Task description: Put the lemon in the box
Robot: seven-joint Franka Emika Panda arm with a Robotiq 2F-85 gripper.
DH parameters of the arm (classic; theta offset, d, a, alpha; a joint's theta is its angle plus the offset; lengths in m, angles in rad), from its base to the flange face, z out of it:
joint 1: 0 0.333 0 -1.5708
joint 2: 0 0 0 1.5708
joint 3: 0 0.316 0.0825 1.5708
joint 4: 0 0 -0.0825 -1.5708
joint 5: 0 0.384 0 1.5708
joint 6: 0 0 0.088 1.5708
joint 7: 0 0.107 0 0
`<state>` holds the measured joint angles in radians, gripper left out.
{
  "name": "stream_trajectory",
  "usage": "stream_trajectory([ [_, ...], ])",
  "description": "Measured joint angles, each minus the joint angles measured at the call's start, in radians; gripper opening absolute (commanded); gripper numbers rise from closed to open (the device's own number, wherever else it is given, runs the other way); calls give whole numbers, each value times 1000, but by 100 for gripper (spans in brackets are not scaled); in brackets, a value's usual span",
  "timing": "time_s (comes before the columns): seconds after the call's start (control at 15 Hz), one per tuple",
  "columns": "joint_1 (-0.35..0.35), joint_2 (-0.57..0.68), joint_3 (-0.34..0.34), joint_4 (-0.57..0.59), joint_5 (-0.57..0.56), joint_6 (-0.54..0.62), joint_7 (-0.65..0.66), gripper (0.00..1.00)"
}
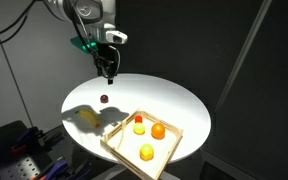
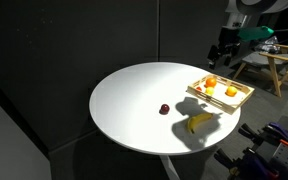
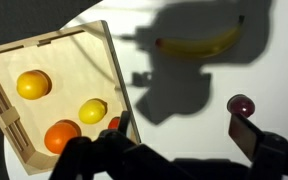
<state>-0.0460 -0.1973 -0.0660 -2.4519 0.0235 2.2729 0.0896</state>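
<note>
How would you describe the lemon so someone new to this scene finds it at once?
On the round white table sits a shallow light-wood box holding several fruits. The lemon is the pale yellow one next to the orange, smaller and paler than the deeper yellow round fruit.

Showing pale, matt bare wood in the box [image 3: 74,65]. Presenting a smooth, matt white surface on the worktop [image 3: 279,90]. Catching a soft sheen on the smooth skins of the lemon [image 3: 93,110] and banana [image 3: 199,42], and a glossier one on the small dark red ball [image 3: 241,104].
</note>
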Motion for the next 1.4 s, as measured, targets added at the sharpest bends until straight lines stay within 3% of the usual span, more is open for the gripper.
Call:
stream_trajectory([
  [0.8,67,-25,49,-37,3,-5,-81,100],
  [1.4,79,-197,51,-119,5,-112,-91,100],
])
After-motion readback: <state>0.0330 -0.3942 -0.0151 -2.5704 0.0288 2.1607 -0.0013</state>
